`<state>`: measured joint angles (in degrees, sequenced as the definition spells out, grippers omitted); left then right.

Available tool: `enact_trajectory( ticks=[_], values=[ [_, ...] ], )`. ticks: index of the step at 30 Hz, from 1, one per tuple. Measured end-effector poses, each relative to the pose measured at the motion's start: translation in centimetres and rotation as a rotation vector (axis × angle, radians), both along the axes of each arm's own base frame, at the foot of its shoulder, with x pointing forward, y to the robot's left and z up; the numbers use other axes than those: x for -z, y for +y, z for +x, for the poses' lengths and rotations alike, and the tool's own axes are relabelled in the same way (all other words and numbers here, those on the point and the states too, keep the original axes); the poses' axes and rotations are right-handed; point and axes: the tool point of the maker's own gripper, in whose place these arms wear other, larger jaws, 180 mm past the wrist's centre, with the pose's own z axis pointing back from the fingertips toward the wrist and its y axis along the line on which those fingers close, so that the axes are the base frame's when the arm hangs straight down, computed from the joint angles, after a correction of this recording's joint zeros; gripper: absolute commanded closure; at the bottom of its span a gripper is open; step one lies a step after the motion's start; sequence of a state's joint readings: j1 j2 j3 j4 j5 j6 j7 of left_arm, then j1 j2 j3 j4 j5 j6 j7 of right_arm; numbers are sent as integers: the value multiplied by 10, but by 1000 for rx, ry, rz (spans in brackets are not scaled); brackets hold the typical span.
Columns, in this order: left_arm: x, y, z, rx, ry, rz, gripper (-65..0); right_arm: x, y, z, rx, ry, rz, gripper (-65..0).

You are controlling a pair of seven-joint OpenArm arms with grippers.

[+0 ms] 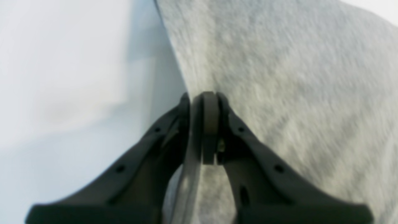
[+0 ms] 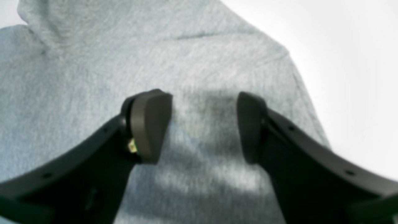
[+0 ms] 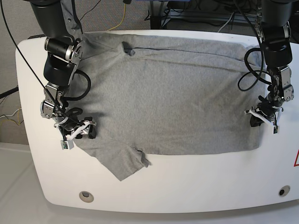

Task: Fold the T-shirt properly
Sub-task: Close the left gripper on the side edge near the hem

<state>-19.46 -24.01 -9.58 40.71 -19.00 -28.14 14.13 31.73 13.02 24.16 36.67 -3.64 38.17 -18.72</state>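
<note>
my right gripper [image 2: 203,127] hangs over the t-shirt [image 2: 93,77] with its jaws spread apart, grey cloth showing in the gap between them. the heather-grey fabric fills most of the view, creased at the top, its edge meeting the white table [image 2: 348,62].

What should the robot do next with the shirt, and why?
Probably close the right gripper on the cloth beneath it. The left gripper is already pinched shut on the edge of the T-shirt, while the right one stands open over the fabric at the opposite edge. Both sides likely need a hold before lifting for a fold.
</note>
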Motion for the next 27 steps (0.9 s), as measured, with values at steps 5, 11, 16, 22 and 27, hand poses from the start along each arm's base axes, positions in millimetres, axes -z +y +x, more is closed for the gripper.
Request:
enact_trajectory(
  ticks=[5, 11, 16, 22, 27],
  values=[
    [0, -3, -1, 15, -2, -8, -105, -1, -1, 2, 10, 0, -6, -372],
    [0, -2, -1, 10, -1, -10, -87, 0, -17, 11, 147, 0, -35, -374],
    [1, 0, -2, 3, -1, -7, -318, 2, -18, 11, 165, 1, -38, -374],
    [-1, 4, 0, -26, -4, -4, -430, 3, -22, 11, 179, 7, -46, -373],
    [-2, 7, 1, -37, 0, 0, -340, 4, -17, 11, 158, 5, -33, -372]
  ],
)
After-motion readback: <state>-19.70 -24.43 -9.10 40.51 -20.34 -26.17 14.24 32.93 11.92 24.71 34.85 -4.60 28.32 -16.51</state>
